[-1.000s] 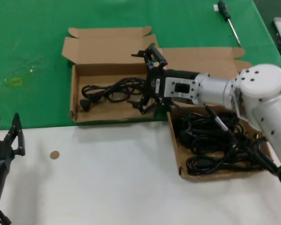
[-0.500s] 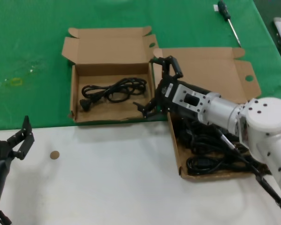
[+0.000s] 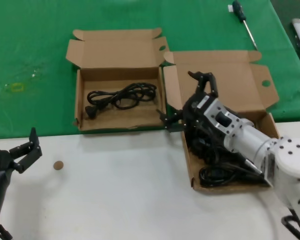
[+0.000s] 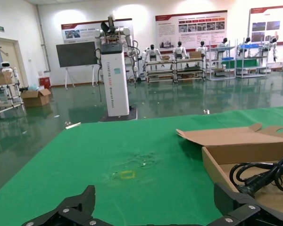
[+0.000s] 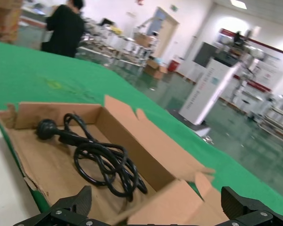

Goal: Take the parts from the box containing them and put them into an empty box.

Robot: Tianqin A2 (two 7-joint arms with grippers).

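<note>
The right gripper (image 3: pixel 189 99), fingers spread and empty, has pulled back from the smaller box (image 3: pixel 81 105), where one power cord (image 3: pixel 121 95) lies, toward the cords (image 3: pixel 216 159) in the larger box (image 3: pixel 227 70). The left gripper (image 3: pixel 21 150) is opening, near-left.

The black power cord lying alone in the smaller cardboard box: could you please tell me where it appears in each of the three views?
Head view: the black power cord lies coiled in the smaller cardboard box, upper left of centre.
Left wrist view: its plug and several loops show at the right edge, inside the box.
Right wrist view: it lies coiled left of centre on the box floor.
Shared landmark: that box's brown wall on the green cloth.
</note>
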